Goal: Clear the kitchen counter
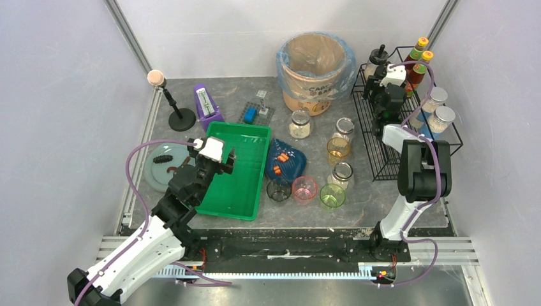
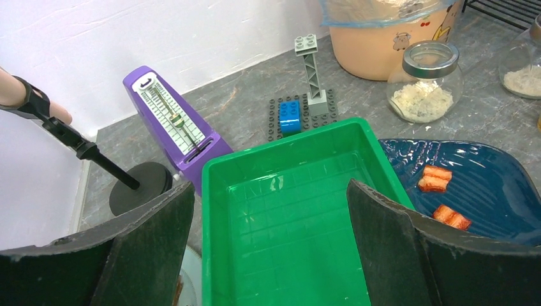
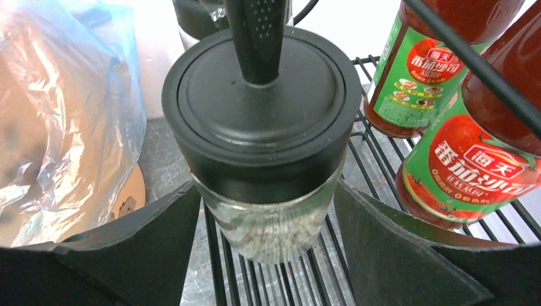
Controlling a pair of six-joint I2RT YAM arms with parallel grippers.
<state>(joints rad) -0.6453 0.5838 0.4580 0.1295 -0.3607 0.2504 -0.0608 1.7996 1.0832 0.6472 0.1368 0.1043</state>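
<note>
The kitchen counter [image 1: 383, 197] is a dark grey stone-look top. My left gripper [image 1: 217, 164] is open and empty above the left side of the green tray [image 1: 239, 194]; the left wrist view shows its fingers spread over the empty tray [image 2: 281, 166]. My right gripper [image 1: 378, 75] is inside the black wire rack [image 1: 373, 146]. Its open jaws stand on either side of a glass jar with a black handled lid [image 3: 261, 108], which stands on the rack's wires. The jar also shows in the top view [image 1: 381, 60].
On the counter are a blue plate with orange pieces [image 1: 290, 167], several glass jars [image 1: 300, 124], four cups [image 1: 304, 188], a lined bin [image 1: 314, 64], a purple metronome [image 1: 207, 105], a microphone stand [image 1: 182, 118], a brick plate [image 1: 255, 113] and a grey plate [image 1: 153, 172]. Red sauce bottles [image 3: 440, 64] stand in the rack.
</note>
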